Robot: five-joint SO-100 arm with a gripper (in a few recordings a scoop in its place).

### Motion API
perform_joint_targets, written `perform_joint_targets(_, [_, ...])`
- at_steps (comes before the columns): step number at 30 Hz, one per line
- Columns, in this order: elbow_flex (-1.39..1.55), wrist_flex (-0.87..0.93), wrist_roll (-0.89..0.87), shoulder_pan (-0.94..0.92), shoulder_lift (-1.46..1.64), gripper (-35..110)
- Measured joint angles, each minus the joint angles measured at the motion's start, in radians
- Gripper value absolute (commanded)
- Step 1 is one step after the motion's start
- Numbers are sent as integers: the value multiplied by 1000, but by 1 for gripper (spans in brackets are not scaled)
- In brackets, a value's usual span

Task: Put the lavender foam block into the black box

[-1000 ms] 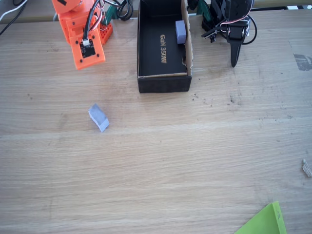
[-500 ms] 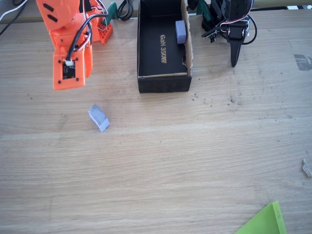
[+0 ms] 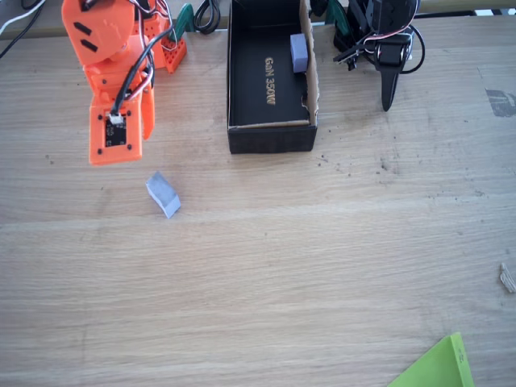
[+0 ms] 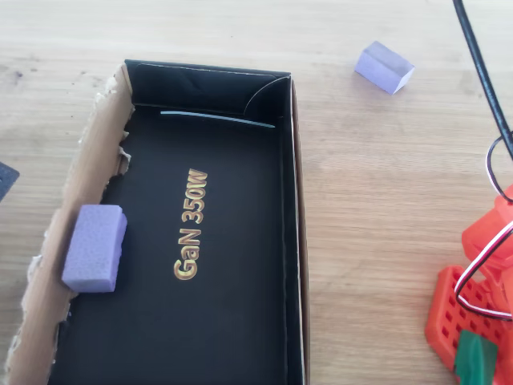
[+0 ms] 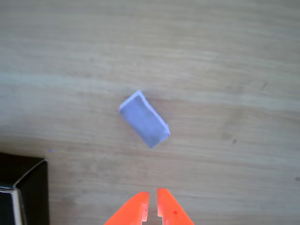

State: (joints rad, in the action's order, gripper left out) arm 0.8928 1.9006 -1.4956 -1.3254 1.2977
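Note:
The lavender foam block (image 3: 163,194) lies tilted on the bare wooden table, to the lower left of the black box (image 3: 270,137) in the overhead view. In the fixed view the lavender foam block (image 5: 144,119) sits a little way ahead of my gripper (image 5: 153,207), whose orange fingertips (image 5: 165,210) stand almost together with nothing between them. My orange arm (image 3: 113,105) hovers just up and left of the block. From overhead, the block (image 4: 385,67) rests outside the box's black wall (image 4: 293,208). A second lavender block (image 4: 95,247) lies inside the box against its brown cardboard wall.
A green sheet (image 3: 435,367) pokes in at the lower right corner of the overhead view, and a small scrap (image 3: 508,276) lies at the right edge. The arm's orange base (image 4: 473,321) and cables stand beside the box in the overhead view. Bare wood surrounds the block.
My arm has swung left, away from the box, and then come a little closer to the block on the table. Neither block nor the box has moved.

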Motion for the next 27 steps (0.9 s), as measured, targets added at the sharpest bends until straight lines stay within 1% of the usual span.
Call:
perform_joint_targets(4, [-8,0,-107,2,2,0])
perform_joint_targets(10, [-38,0,-210,6,-17,0])
perform_joint_targets(20, [-95,0,-242,29,-67,0])
perform_joint_targets(27, [-114,0,-261,37,-81,14])
